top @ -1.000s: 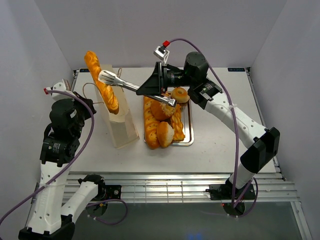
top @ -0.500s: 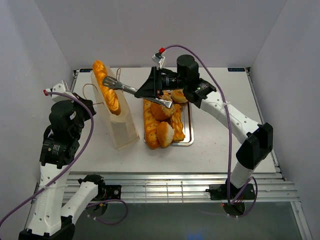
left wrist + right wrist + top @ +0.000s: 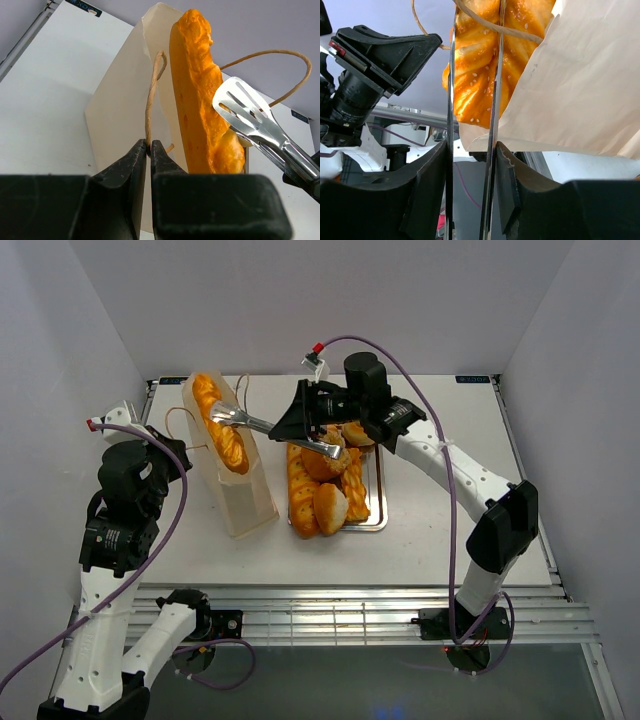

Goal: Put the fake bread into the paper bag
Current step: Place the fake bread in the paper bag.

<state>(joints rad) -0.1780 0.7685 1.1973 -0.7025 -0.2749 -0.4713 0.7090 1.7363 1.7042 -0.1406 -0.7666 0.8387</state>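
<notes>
- The right tool [image 3: 470, 152] was clamped on a pair of metal tongs [image 3: 238, 419], and those tongs reached out toward 9 o'clock from it in the top view.
- The tongs' slotted blades pinched a long loaf [image 3: 222, 425] about midway along, one blade on each side of it.
- The long loaf stood steeply, its top leaning toward 11 o'clock and its lower end dipped into the open mouth of the paper bag [image 3: 247, 498]. Most of it was down inside the bag.
- The paper bag stood upright on the worktop [image 3: 440, 530], just beside the tray [image 3: 366, 527] at the tray's 9 o'clock.
- The left tool [image 3: 149, 145] was pressed together on the near cord handle [image 3: 150, 97]; the cord ran straight up from between its tips.
- The far handle arched behind the tongs in the left wrist view.
- The rest of the bread [image 3: 330, 506], glossy and golden, lay heaped on the tray: long loaves on the 9 o'clock side, round rolls piled in the middle.
</notes>
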